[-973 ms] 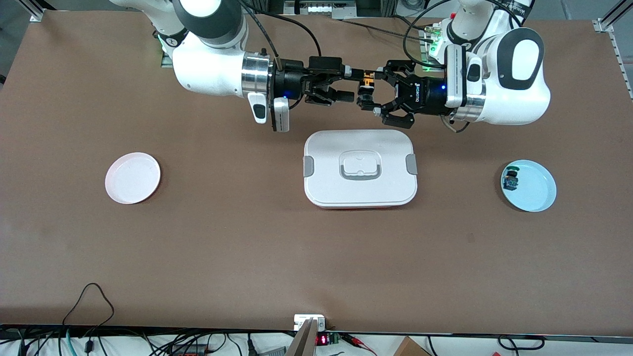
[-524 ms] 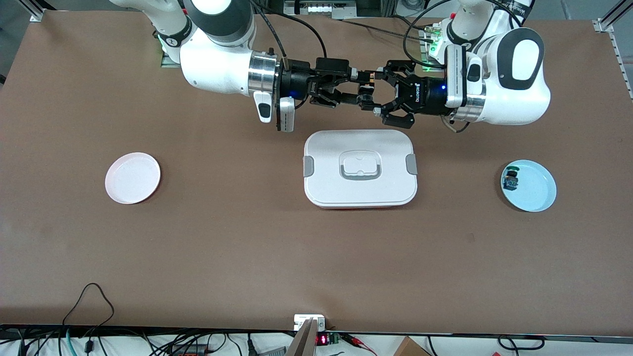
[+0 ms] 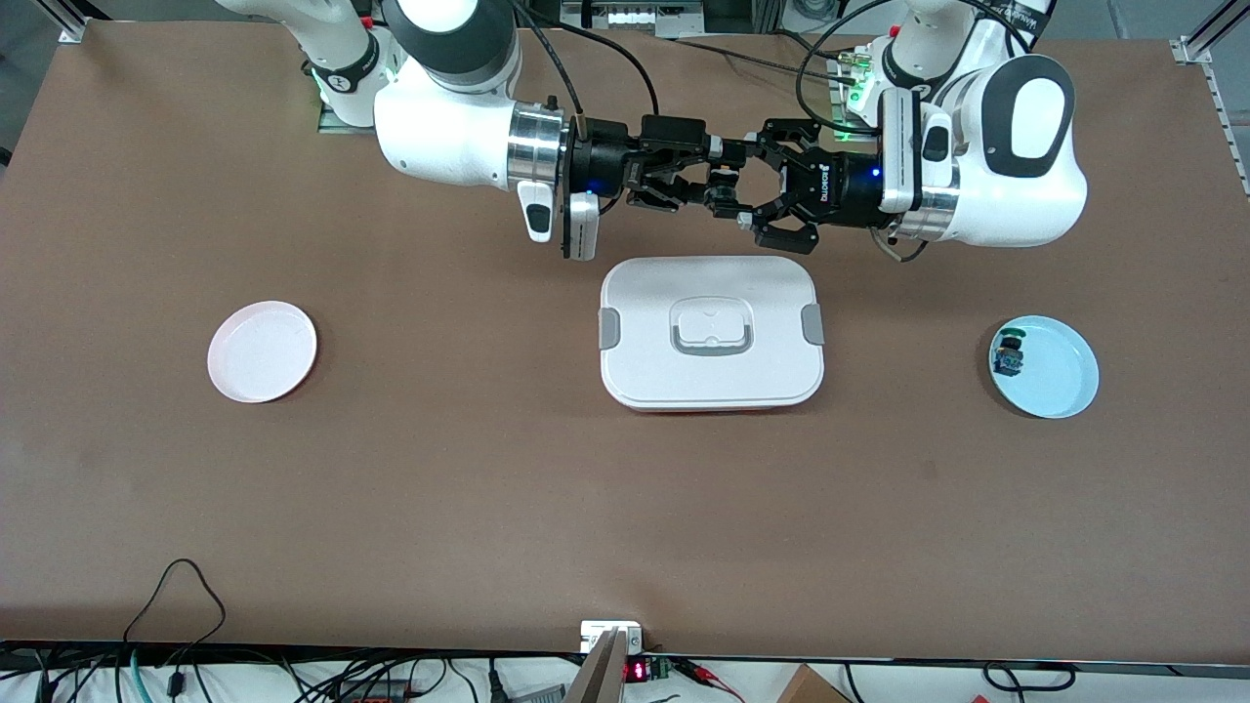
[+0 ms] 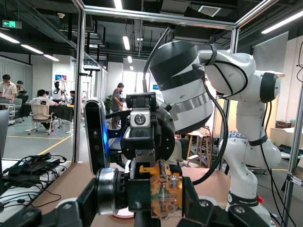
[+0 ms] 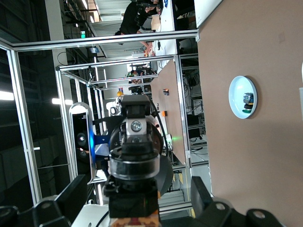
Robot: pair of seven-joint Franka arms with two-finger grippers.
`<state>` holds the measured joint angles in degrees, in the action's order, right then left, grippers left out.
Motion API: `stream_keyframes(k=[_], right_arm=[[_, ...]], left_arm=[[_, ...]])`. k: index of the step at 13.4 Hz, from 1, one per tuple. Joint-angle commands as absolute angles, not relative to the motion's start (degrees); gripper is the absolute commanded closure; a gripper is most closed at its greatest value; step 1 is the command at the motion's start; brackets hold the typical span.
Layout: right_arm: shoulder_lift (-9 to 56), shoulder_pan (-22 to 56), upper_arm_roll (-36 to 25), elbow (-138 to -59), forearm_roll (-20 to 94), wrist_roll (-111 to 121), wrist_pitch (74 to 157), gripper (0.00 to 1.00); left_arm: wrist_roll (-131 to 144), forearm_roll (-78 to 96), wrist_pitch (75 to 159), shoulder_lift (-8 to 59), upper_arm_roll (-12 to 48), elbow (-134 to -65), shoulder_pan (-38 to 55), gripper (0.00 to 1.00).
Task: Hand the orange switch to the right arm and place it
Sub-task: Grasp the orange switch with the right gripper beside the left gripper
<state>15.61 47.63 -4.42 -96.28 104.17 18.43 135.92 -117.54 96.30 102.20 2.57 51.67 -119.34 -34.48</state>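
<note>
While the two arms meet nose to nose above the counter (image 3: 488, 508), just past the white lidded box (image 3: 711, 332), the handover sits at its midpoint. The left end effector (image 3: 734, 187), the claw-like one, pinches the orange switch (image 4: 165, 195); its wrist view shows the tan body and bare contacts clamped between its fingers (image 4: 201, 208), with the right end effector facing it head-on. The right end effector (image 3: 718, 174) has its straight fingers around that same spot, but they have not pressed onto the switch and stand spread beside it; in the front view the dark fingers of both arms overlap into one mass, and the switch itself cannot be picked out there. The right wrist view shows only a sliver of tan at its lower edge, cut off. By my reading, the pickup and the carry to the meeting point are done; the right grip, the left release and the placing are left. The pink plate (image 3: 262, 351), well off toward the right arm's end, looks the likely destination and holds nothing. The blue plate (image 3: 1060, 376), well off toward the left arm's end, carries the green-capped switch (image 3: 1010, 355). Where the orange cap points cannot be made out in any view.
</note>
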Motion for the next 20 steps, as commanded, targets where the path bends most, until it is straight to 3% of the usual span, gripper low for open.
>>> stream_keyframes(k=[1, 6, 7, 8, 9, 10, 13, 18, 20], right_arm=[[15.82, 47.55, -4.31, -95.10, 105.82, 19.34, 136.67, 0.06], [15.56, 47.37, -4.39, -95.27, 105.91, 19.60, 136.41, 0.06], [15.56, 47.55, -4.39, -95.27, 105.82, 19.69, 136.49, 0.12], [15.47, 47.64, -4.39, -95.62, 105.73, 20.38, 136.49, 0.23], [15.29, 47.64, -4.39, -95.97, 105.73, 21.26, 136.58, 0.53], [15.29, 47.72, -4.39, -95.98, 105.73, 21.53, 136.58, 0.69], [14.68, 47.64, -4.39, -95.89, 105.65, 21.53, 136.67, 0.94], [14.50, 47.55, -4.39, -95.89, 105.47, 21.62, 136.58, 0.97], [14.50, 47.64, -4.39, -95.89, 105.47, 21.62, 136.58, 0.98]], left_arm=[[-119.00, 98.53, 102.13, 1.32, 52.21, -120.15, -35.24, 0.98], [-119.00, 98.53, 102.13, 1.41, 52.21, -120.15, -35.24, 0.98], [-119.00, 98.53, 102.13, 1.41, 52.21, -120.15, -35.16, 0.98], [-119.00, 98.53, 102.13, 1.41, 52.21, -120.15, -35.16, 0.98], [-119.00, 98.44, 102.13, 1.58, 52.21, -120.15, -35.24, 0.98], [-119.00, 98.44, 102.13, 1.84, 52.21, -120.15, -35.16, 0.98], [-119.00, 98.53, 102.13, 1.85, 52.21, -120.15, -35.24, 0.98], [-119.00, 98.44, 102.04, 1.85, 52.21, -120.15, -35.42, 0.96], [-118.92, 98.44, 101.87, 1.85, 52.12, -120.15, -35.59, 0.80]])
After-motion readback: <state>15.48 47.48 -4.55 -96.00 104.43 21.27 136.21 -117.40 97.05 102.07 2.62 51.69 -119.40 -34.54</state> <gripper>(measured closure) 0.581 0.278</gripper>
